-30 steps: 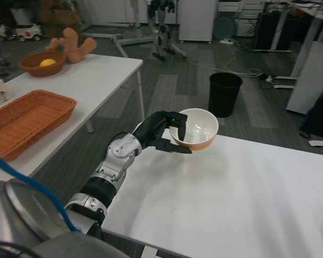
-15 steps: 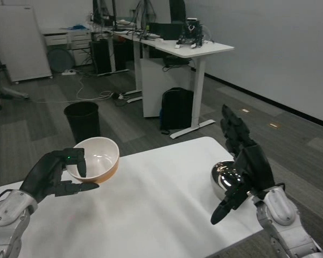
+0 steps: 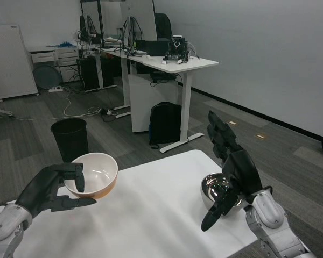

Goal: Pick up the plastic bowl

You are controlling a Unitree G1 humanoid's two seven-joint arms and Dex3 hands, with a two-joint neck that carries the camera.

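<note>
My left hand [image 3: 53, 188] holds the plastic bowl [image 3: 93, 174] by its near rim, lifted above the white table [image 3: 151, 220] at the left. The bowl is white inside and orange outside, and looks empty. My right hand [image 3: 230, 166] stands open at the right with its fingers spread and pointing up. It hangs over a shiny metal bowl [image 3: 215, 192] that sits near the table's right edge, partly hidden behind the hand.
Beyond the table stand a black waste bin [image 3: 70, 138], a black backpack [image 3: 166, 122] on the floor, and white desks [image 3: 167, 64] with computers. Cables lie on the grey carpet.
The camera has swung right from the left side of the table, bringing my right hand and the metal bowl into view. My left hand keeps hold of the raised bowl.
</note>
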